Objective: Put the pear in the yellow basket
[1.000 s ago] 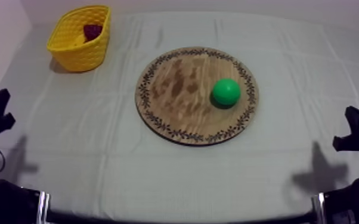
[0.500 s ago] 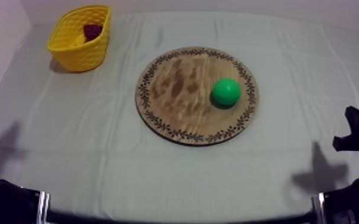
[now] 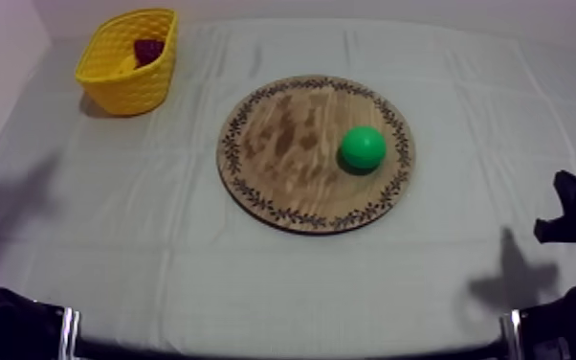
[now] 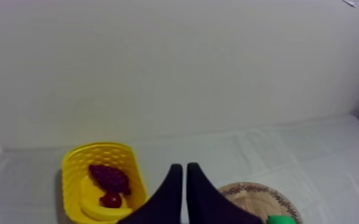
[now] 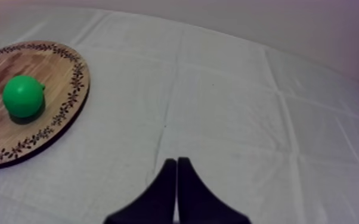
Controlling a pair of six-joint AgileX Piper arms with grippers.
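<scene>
**Pear untouched on the board, both claws closed and empty**

The pear (image 3: 363, 147) sits on the right half of the wooden board (image 3: 282, 144), which lies about the middle of the worktop (image 3: 158, 239). Nothing is touching it. The yellow basket (image 3: 120, 81) stands well apart, at the worktop's far left corner, and already holds a bunch of grapes (image 4: 107, 177), a banana (image 4: 92, 199) and a small red fruit (image 4: 111, 200).

The left claw (image 4: 184, 168) has its fingers pressed together in a narrow wedge with nothing between them. Its camera looks down from high up onto the basket and the far rim of the board. The right claw (image 5: 176, 161) is closed and empty too, low near the worktop's right edge, with the pear ahead of it across bare cloth.

The task appears to be at its very start, at the reach towards the pear, with no grasp made. Next, one claw has to spread its fingers wide, come down over the pear and close round its middle. The fruit looks rounded and smooth, so an off-centre squeeze could set it rolling across the board.
</scene>
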